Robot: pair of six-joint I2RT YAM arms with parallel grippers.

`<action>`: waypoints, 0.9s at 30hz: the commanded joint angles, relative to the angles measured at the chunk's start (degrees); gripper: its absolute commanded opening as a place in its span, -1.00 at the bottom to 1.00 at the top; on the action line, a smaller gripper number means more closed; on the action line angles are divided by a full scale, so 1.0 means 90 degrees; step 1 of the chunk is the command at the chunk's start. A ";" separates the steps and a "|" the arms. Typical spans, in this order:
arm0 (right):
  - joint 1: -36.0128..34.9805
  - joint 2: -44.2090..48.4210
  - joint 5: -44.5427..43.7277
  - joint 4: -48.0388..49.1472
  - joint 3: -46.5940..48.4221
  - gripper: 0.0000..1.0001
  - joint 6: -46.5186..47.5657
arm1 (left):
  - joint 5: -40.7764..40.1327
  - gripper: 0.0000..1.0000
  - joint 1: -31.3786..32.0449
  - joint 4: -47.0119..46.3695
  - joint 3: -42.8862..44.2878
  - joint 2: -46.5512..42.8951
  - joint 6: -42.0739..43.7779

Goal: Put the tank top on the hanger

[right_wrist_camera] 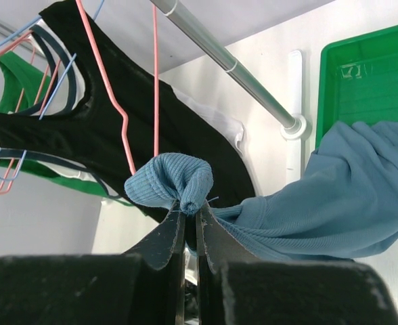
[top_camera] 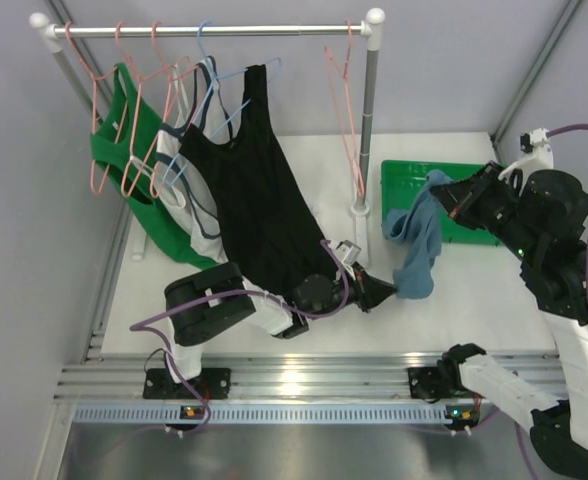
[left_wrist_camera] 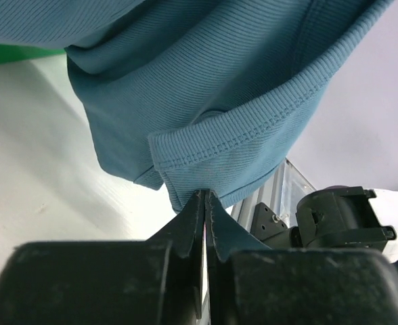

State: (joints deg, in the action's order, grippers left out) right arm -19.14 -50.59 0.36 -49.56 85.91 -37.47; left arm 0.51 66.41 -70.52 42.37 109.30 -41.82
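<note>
Both pincers hold the dusty blue-teal ribbed fabric tank top (top_camera: 416, 245) right of the silver metal rail (top_camera: 214, 31): left gripper (top_camera: 382, 291) pinched onto its stitched hem, right gripper (top_camera: 446, 197) clamped on a bunched fold. The thin salmon-pink wire hanger (top_camera: 350, 120) hangs bare at the rail's right end. You have 0 straps threaded, so I judge the hanging itself is all ahead.

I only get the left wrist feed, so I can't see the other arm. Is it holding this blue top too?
Observer: Yes. The right gripper is shut on a bunched fold of the tank top.
Operator: Okay, and where's the hanger it goes on?
Observer: The salmon hanger hangs bare on the rail, close to the right-end post.
</note>
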 commanded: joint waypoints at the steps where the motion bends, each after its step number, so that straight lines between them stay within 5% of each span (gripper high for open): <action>1: -0.0100 -0.0033 0.0087 0.0175 0.0366 -1.00 0.0062 | 0.0080 -1.00 -0.0035 -0.0631 0.0234 -0.0073 0.0057; 14: -0.0100 -0.0141 0.0048 0.0009 0.0659 -1.00 0.0101 | -0.0202 -0.97 -0.0074 -0.0427 -0.0108 -0.0532 0.0203; 15: -0.0100 -0.0151 0.0057 -0.0001 0.0698 -1.00 0.0101 | -0.0291 -0.76 -0.0074 -0.0397 -0.0214 -0.0562 0.0252; 16: -0.0100 -0.0170 0.0077 -0.0020 0.0766 -1.00 0.0092 | -0.0349 -0.22 -0.0074 -0.0445 -0.0303 -0.0572 0.0243; 17: -0.0100 -0.0180 0.0077 -0.0040 0.0796 -1.00 0.0111 | -0.0263 -0.05 -0.0152 -0.0784 -0.0381 -0.0494 0.0204; 19: -0.0100 -0.0170 0.0077 -0.0069 0.0855 -1.00 0.0111 | 0.0175 0.59 -0.0289 -0.1195 -0.0479 -0.0348 -0.0049; 27: -0.0100 -0.0180 0.0136 -0.0118 0.0923 -1.00 0.0082 | 0.0860 0.53 -0.0758 -0.2660 -0.0353 0.0385 -0.0849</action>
State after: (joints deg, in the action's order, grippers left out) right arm -19.14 -52.56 0.43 -52.31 91.66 -37.08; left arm 4.95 60.51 -72.05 38.68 110.89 -45.52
